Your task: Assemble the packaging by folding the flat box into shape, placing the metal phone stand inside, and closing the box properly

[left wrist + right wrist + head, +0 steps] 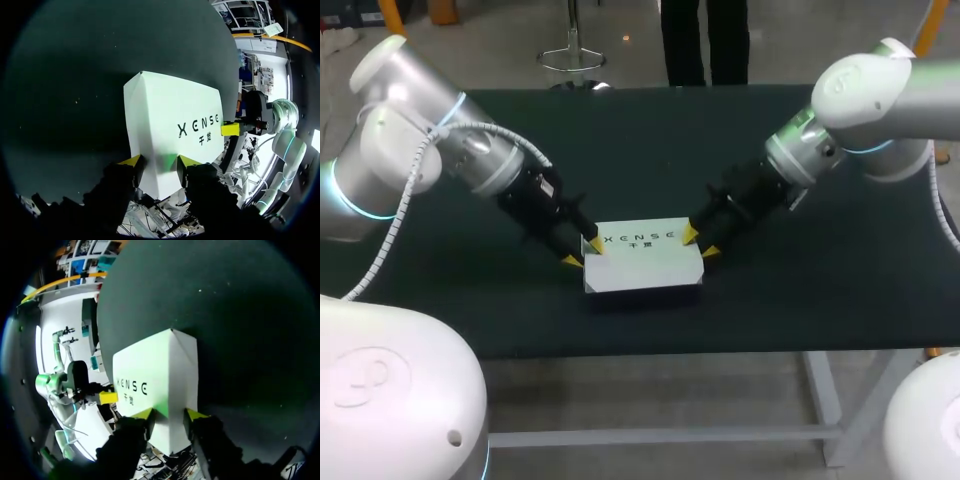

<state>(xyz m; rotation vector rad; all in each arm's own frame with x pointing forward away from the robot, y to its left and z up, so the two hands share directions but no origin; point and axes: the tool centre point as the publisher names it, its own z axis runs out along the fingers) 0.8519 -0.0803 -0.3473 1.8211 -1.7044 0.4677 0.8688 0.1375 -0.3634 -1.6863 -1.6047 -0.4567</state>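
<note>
white box [642,255] is held above dark table [800,290], mid-front; left gripper [581,253] pinches its left end between both tips, right gripper [700,243] pinches its right end.

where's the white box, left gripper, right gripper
white box [642,265]: head view, middle of its top face
left gripper [582,253]: head view, midway between its yellow tips
right gripper [700,243]: head view, midway between its yellow tips
</note>
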